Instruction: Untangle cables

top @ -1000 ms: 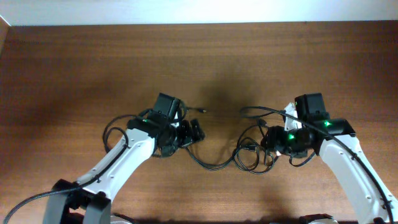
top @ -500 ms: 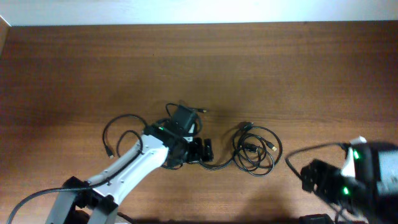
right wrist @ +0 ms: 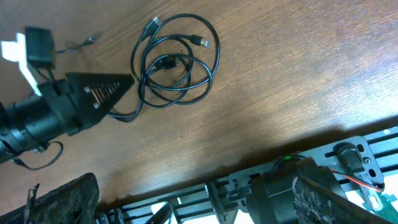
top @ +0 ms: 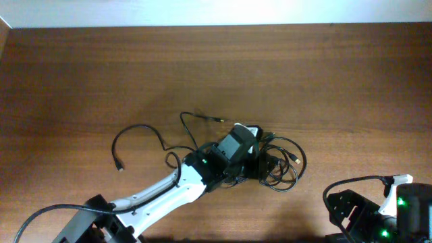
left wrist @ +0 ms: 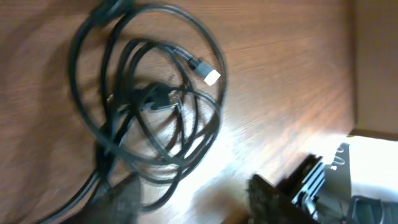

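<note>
The cables lie as a tangled black coil (top: 282, 162) right of centre, with loose strands running left to a loop (top: 135, 131) and a plug end (top: 217, 120). My left gripper (top: 260, 164) hovers at the coil's left edge. In the left wrist view the coil (left wrist: 149, 93) fills the upper left; the gripper (left wrist: 202, 202) is half open, its blurred fingers (left wrist: 127, 198) apart with nothing clamped. My right gripper (top: 345, 206) is pulled back at the front right. It (right wrist: 196, 205) is open and empty, and the coil (right wrist: 177, 59) lies far from it.
The table's front edge (right wrist: 261, 146) and a metal frame (right wrist: 249, 186) below it show in the right wrist view. The left arm (right wrist: 62, 106) reaches in beside the coil. A pale wall strip (top: 216, 10) runs along the table's back.
My left arm has swung right, from the left cable strands to the coil's edge. My right arm has let go near the coil and withdrawn to the front right corner.
</note>
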Available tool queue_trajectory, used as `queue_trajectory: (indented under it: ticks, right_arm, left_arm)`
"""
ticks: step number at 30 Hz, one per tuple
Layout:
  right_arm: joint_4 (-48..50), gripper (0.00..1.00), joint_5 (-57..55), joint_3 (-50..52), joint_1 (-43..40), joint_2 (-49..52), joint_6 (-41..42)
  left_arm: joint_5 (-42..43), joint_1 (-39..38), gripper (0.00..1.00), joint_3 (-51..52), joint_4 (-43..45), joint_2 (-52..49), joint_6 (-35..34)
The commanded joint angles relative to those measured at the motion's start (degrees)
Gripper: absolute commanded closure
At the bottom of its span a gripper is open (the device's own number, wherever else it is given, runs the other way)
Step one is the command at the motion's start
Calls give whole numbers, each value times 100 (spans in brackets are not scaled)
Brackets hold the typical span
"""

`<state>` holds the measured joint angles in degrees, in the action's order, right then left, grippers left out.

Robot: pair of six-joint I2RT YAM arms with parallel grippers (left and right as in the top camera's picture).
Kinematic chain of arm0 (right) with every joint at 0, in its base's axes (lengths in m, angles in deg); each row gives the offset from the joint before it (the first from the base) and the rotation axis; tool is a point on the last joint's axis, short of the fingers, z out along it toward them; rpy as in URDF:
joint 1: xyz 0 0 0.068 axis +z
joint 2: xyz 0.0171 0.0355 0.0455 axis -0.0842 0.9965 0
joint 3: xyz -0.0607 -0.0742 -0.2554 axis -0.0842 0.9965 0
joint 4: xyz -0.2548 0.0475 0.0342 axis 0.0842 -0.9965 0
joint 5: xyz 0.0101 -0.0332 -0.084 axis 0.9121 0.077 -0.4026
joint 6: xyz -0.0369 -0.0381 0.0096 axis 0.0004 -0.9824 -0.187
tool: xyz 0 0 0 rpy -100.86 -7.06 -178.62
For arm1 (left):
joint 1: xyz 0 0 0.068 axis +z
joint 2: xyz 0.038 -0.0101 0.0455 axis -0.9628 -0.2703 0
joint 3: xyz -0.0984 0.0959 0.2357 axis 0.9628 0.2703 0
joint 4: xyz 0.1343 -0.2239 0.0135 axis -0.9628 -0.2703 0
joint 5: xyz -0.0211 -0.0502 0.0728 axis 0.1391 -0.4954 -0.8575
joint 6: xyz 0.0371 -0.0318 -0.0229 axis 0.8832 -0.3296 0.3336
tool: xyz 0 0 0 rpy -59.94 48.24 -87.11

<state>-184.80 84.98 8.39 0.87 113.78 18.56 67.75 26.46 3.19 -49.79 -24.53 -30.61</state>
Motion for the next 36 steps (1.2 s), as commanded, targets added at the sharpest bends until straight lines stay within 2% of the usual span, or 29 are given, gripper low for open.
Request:
queue_trajectory:
  ticks: [1, 3, 6, 11, 18, 19, 22, 24, 27, 28, 30, 33, 36]
  right_arm:
    - [-33, 1, 39, -42, 28, -26, 7]
    - [-33, 1, 33, -42, 28, -26, 9]
    - [-33, 1, 33, -42, 28, -26, 7]
    - [-33, 1, 28, -42, 28, -26, -17]
    - [-33, 1, 31, 109, 28, -26, -17]
    - [-33, 1, 31, 175, 28, -26, -17]
    - [-33, 1, 37, 387, 28, -26, -15]
    - [-33, 1, 166, 404, 28, -28, -13]
    - [-33, 1, 205, 404, 28, -28, -13]
    - [-33, 1, 210, 404, 28, -28, -13]
    - [-33, 1, 337, 404, 28, -28, -11]
    - [-28, 1, 426, 404, 28, -28, 57]
    - [26, 1, 426, 404, 28, -28, 140]
  left_arm:
    - [2, -26, 52, -26, 339, -79, 225]
    - [9, -26, 52, -26, 345, -216, 122]
    - [94, -146, 51, -26, 428, -654, -490]
    - [205, -343, 58, -28, 822, -1172, -811]
    - [-66, -343, 57, -26, 935, -1244, -850]
    - [-61, -343, 53, -26, 1027, -1300, -909]
    - [-61, -343, 52, -28, 1456, -1576, -940]
    - [-61, -343, 58, -28, 1672, -1753, -940]
    - [-61, -341, 96, -28, 1917, -1878, -938]
    - [4, -317, 100, -28, 2151, -1871, -935]
    - [361, -151, 100, -72, 2275, -1803, -920]
    - [1434, 498, 100, -109, 2098, -1163, -367]
    - [1547, 1082, 100, -109, 1283, 42, 157]
